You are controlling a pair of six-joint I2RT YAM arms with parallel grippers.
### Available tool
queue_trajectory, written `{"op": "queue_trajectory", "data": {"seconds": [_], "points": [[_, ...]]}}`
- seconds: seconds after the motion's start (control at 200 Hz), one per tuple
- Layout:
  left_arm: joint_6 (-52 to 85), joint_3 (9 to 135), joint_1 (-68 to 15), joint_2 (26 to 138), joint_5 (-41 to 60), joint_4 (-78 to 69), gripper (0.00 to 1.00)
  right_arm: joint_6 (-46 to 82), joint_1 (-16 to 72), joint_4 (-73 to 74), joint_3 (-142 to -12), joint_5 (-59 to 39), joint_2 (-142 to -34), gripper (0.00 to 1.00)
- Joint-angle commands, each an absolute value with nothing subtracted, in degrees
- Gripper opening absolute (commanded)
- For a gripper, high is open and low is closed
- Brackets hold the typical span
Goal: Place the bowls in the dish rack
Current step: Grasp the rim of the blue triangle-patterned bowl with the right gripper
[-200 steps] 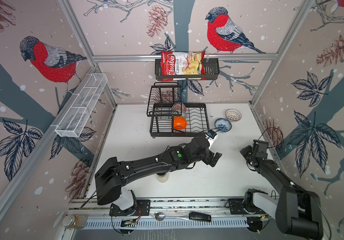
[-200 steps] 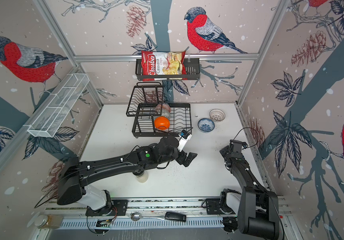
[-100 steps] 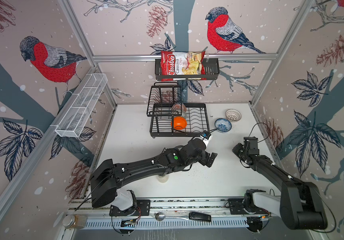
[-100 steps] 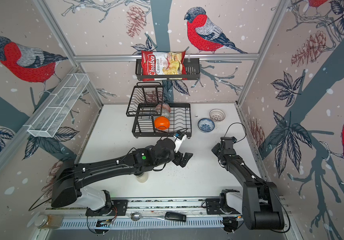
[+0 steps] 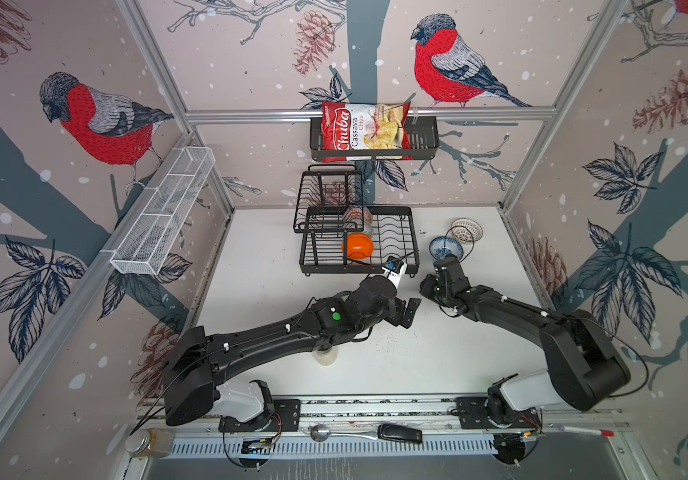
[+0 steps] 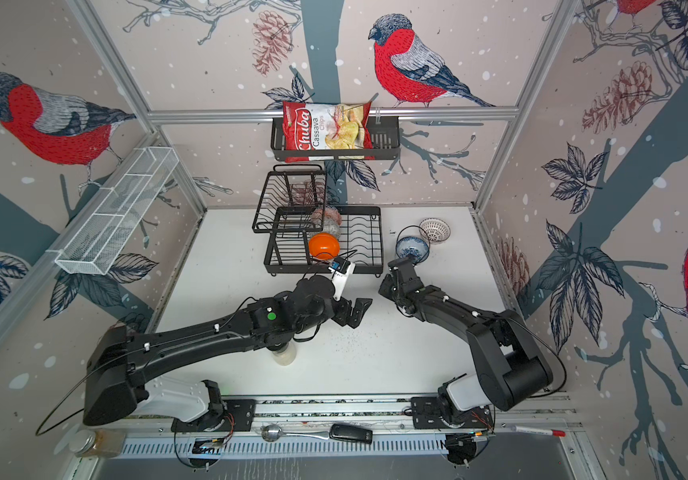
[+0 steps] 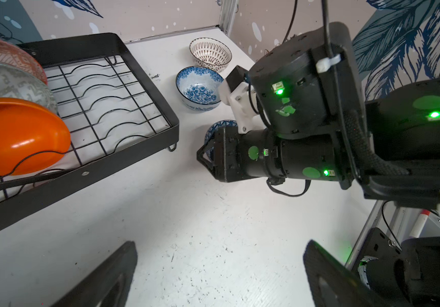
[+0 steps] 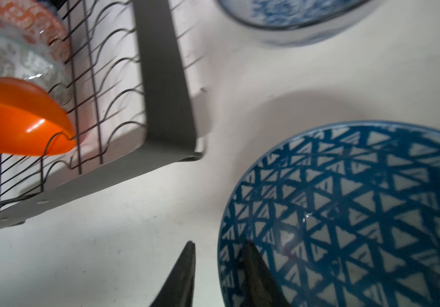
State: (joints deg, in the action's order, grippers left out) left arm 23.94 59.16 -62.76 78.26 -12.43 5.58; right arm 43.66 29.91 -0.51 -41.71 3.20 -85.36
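In rack [image 8: 165, 93], on edge: orange bowl [image 7: 14, 135], grey-green bowl [image 7: 6, 85], orange-white bowl [image 7: 3, 55]. On tabletop [image 7: 187, 226] beside rack: floral bowl [image 7: 199, 87], brown-lined bowl [image 7: 210, 53]. Near rack corner: triangle bowl [image 8: 359, 212], rim between narrow-set jaws of right gripper [image 8: 219, 244]; clamped or not, cannot tell. Over tabletop: left gripper [image 7: 220, 247], wide open, empty.

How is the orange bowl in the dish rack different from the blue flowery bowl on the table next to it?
The orange bowl is plain and glossy; the blue flowery bowl is white with blue flowers. The orange bowl leans on its edge in the lower tray of the dish rack; the blue flowery bowl sits upright on the table, beside the rack. Both are small round bowls.
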Motion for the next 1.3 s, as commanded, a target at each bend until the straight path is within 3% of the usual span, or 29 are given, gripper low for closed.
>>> {"op": "queue_trajectory", "data": {"seconds": [0.0, 0.21, 0.515, 0.84, 1.016, 1.296], "points": [[25.9, 57.5, -61.6, 75.9, -13.6, 5.0, 0.98, 44.7, 32.9, -0.6, -44.7, 4.3, -89.0, 0.33], [26.9, 55.2, -60.6, 73.2, -13.8, 6.2, 0.98, 44.9, 35.8, 0.2, -47.3, 3.4, -91.7, 0.35], [28.2, 55.0, -60.6, 73.8, -13.3, 5.6, 0.98, 42.6, 35.3, -4.2, -49.2, 4.9, -87.0, 0.51], [28.7, 53.9, -60.6, 73.6, -12.8, 4.1, 0.98, 38.5, 24.6, -9.8, -43.0, 6.3, -73.0, 0.66], [29.4, 52.6, -60.6, 73.6, -11.9, 1.7, 0.98, 34.8, 18.3, -9.7, -39.3, 2.5, -73.0, 0.69], [29.7, 54.1, -60.3, 75.5, -10.4, 1.0, 0.98, 34.5, 17.6, -4.4, -38.3, -2.0, -80.5, 0.64]]}}
